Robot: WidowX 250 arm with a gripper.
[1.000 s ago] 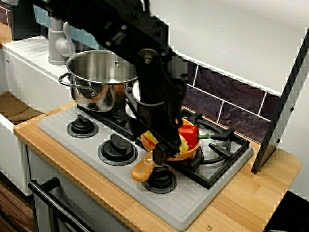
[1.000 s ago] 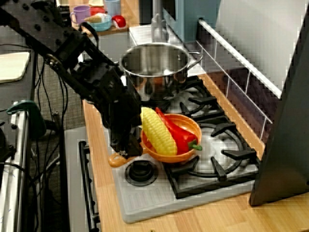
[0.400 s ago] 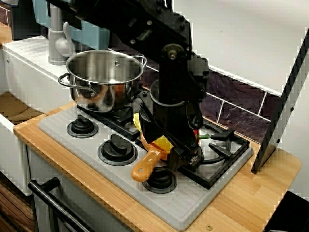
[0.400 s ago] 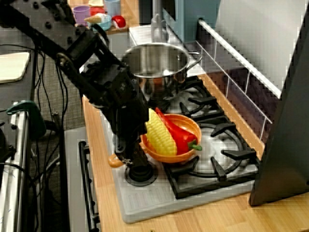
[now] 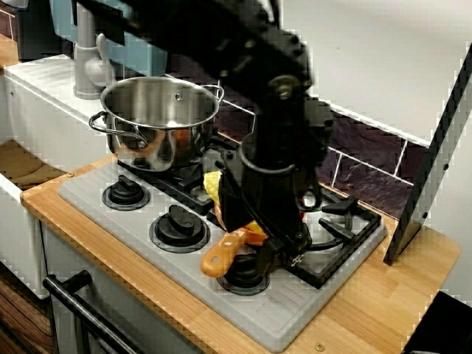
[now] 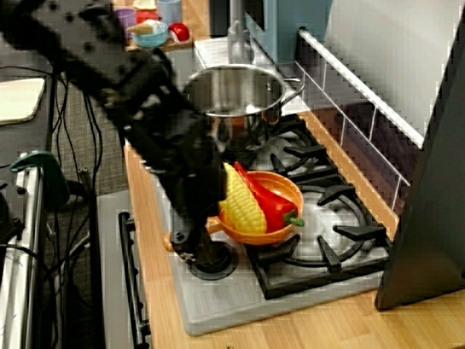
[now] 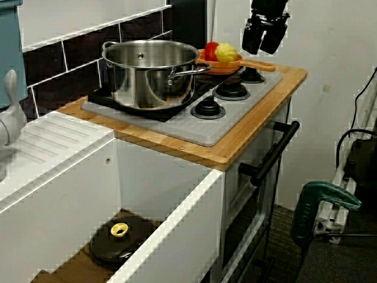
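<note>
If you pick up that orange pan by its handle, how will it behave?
Probably light: the orange pan looks plastic. Lifted by its handle, it may tip, since corn and pepper sit heaped loose inside. Pushed, it could snag on the grate.

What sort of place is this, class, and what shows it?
Probably a toy play kitchen: a grey hob with black knobs on a wooden counter, a shiny steel pot, and a small orange pan holding yellow corn and a red pepper.

Even indoor light, soft shadows; arm motion-blurred (2 views), pics low-res.
</note>
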